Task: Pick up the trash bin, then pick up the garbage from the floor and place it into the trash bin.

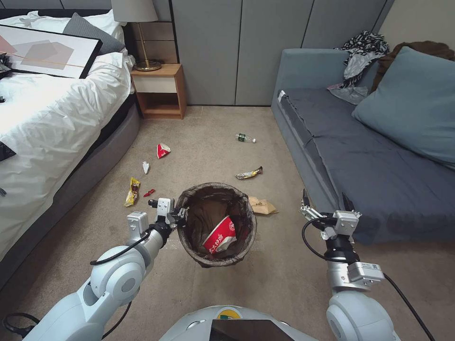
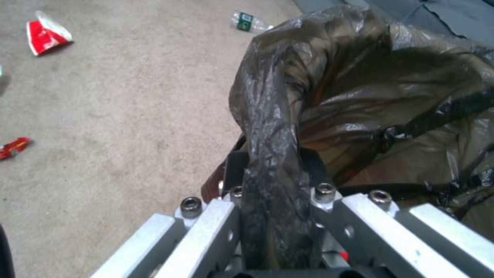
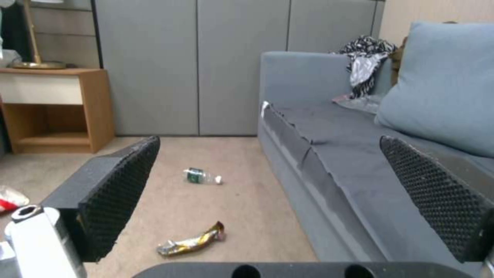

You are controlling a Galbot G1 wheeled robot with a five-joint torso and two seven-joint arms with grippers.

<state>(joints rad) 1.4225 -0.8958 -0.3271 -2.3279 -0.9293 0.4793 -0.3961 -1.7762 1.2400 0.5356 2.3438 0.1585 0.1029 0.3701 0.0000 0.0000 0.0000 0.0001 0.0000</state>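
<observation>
Indoors, a bedroom floor of beige carpet runs between a white-sheeted bed on the left and a grey-blue sofa on the right. At far left near the bed lies a yellow snack wrapper, with a small red scrap just beside it to the right. Farther away sit a white tissue and a red-and-white crumpled packet.

The left tool is clamped on the left edge of the trash bin, its fingers pinched together over the dark bag folded across the rim; the left wrist view shows the bag plastic gripped between the metal fingers. The bin stands in the near middle of the scene, directly ahead of the robot, and whether it is lifted off the carpet cannot be told. Inside it rests a red-and-white cup.

Touching the bin's far right side lies a brown paper bag. Beyond that is a gold wrapper, and farther still, near the sofa's base, a small green-labelled bottle.

On the right, the right tool hovers in the air beside the sofa front, its two black fingers spread wide apart, holding nothing.
</observation>
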